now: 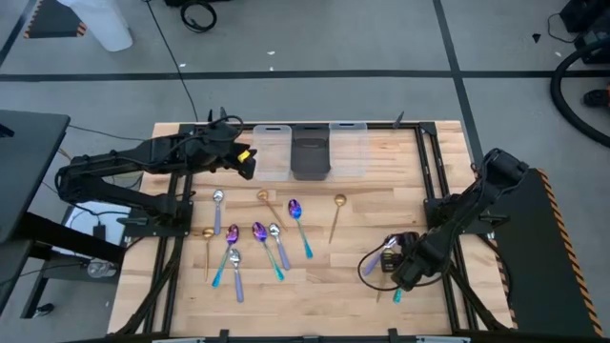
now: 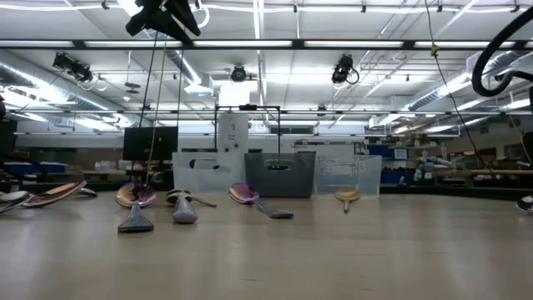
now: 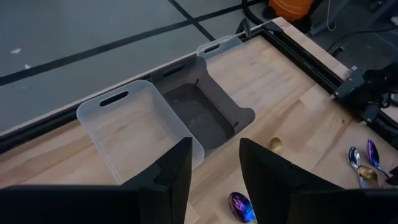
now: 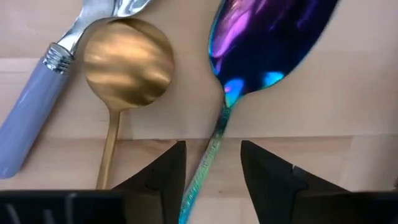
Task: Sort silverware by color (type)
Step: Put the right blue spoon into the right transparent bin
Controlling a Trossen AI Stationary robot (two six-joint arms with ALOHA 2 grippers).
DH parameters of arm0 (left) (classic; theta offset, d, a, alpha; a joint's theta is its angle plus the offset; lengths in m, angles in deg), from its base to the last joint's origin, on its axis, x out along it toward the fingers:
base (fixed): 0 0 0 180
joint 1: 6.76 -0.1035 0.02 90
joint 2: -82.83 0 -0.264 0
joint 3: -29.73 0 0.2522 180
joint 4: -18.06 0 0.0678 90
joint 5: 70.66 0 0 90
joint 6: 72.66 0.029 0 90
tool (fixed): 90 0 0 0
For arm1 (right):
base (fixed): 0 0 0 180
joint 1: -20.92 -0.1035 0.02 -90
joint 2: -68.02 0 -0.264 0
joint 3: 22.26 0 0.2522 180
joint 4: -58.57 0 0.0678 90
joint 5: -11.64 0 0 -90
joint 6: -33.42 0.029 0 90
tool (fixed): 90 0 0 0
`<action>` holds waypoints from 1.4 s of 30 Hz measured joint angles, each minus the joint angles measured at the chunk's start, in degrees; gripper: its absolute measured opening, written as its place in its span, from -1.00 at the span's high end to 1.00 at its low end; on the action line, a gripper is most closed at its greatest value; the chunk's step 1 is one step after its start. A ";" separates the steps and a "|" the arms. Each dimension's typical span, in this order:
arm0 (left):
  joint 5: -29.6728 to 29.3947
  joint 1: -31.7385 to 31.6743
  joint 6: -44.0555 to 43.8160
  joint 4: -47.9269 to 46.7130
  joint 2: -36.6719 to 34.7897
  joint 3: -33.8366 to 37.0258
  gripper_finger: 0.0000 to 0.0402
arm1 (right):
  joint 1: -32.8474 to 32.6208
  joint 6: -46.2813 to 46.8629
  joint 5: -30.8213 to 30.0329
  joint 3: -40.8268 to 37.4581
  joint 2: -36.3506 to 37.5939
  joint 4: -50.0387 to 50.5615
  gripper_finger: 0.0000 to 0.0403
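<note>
Several spoons lie flat on the wooden table: gold (image 1: 338, 214), silver-bowled with lavender handles (image 1: 218, 205), and purple-bowled with teal handles (image 1: 298, 219). My right gripper (image 1: 398, 270) hangs low over a small cluster near the table's right side. It is open (image 4: 211, 168), with a finger on each side of the thin neck of an iridescent purple spoon (image 4: 267, 43). A gold spoon (image 4: 127, 62) and a lavender-handled spoon (image 4: 31, 118) lie beside that one. My left gripper (image 1: 246, 160) is open and empty (image 3: 214, 174), raised beside the bins at the far edge.
Three bins stand in a row at the table's far edge: a clear one (image 1: 272, 151), a dark one (image 1: 310, 154) and another clear one (image 1: 349, 148). Black frame rails (image 1: 431, 181) run along the table's sides. Bare wood lies between the two spoon groups.
</note>
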 joint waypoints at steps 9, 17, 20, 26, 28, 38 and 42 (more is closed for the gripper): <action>0.00 0.02 0.06 -0.52 0.04 0.02 0.30 | 0.89 -0.13 -1.62 -0.14 -1.46 -0.69 0.29; 0.00 0.02 -0.14 -0.73 0.04 0.02 0.30 | 0.89 -1.48 -2.00 -2.86 -1.07 -4.51 0.44; 0.00 0.02 -0.14 -0.90 0.04 0.02 0.30 | 0.89 -2.08 -1.69 -2.86 -1.05 -4.48 0.54; 0.00 0.02 -0.09 -0.91 0.04 0.02 0.30 | 0.92 -2.21 -1.55 -3.04 -0.48 -4.25 0.79; -0.01 0.02 -0.09 -0.91 0.04 0.02 0.30 | 0.92 -2.27 -1.53 -3.04 -0.48 -4.17 0.87; -0.02 0.02 0.08 -0.89 0.07 0.02 0.30 | 1.00 -3.28 0.04 -3.15 1.05 -3.73 0.93; -0.02 0.02 0.08 -0.88 0.07 0.02 0.30 | 0.96 -3.29 0.14 -3.52 3.44 -0.19 0.93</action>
